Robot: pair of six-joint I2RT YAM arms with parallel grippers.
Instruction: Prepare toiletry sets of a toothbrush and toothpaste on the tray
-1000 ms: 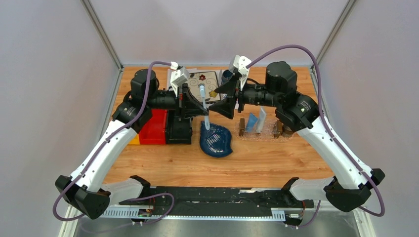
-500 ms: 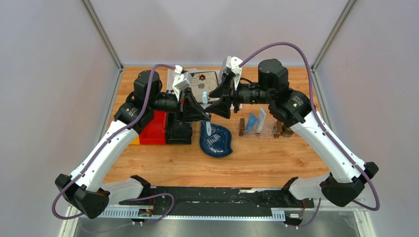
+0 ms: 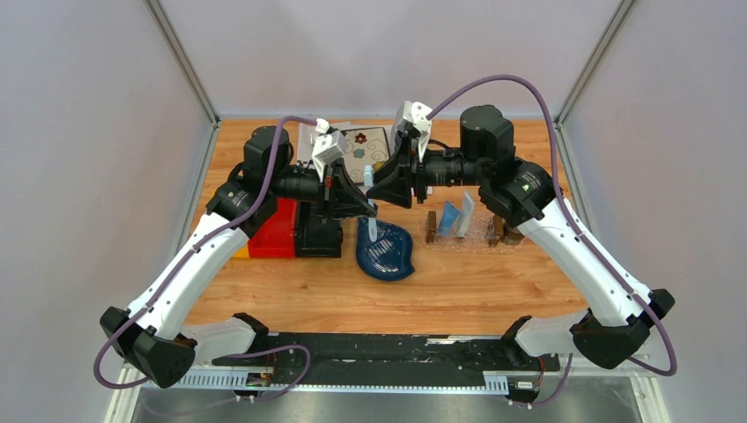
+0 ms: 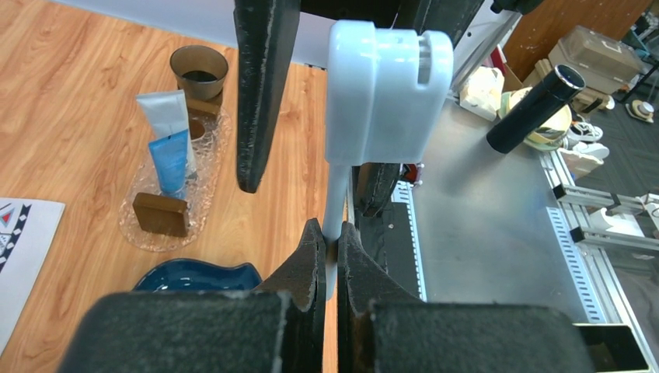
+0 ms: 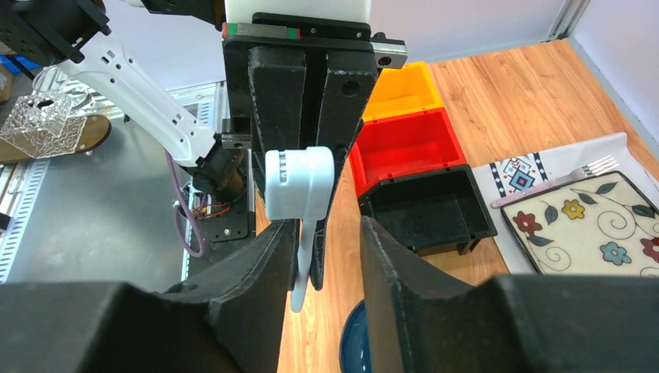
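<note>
Left gripper [image 4: 334, 237]: jaws pinched shut on the thin handle of the toothbrush [image 4: 386, 101], whose wide pale end sticks out past the tips.
Right gripper [image 5: 326, 233]: jaws partly open, one on each side of the toothbrush; a gap shows on one side and nothing is clamped.
Toothbrush: held in the air between the two grippers, its lower end over the far edge of the blue dish [image 3: 385, 251], to the left of the tray [image 3: 476, 236] and not in it.
Toothpaste: a blue tube [image 4: 169, 159] and a white tube [image 4: 163, 113] lean side by side in the clear tray, between its two brown blocks.
Bins: a red bin [image 3: 275, 227] and a black bin [image 3: 319, 233] sit on the desk [image 3: 440, 282] under the left arm.
</note>
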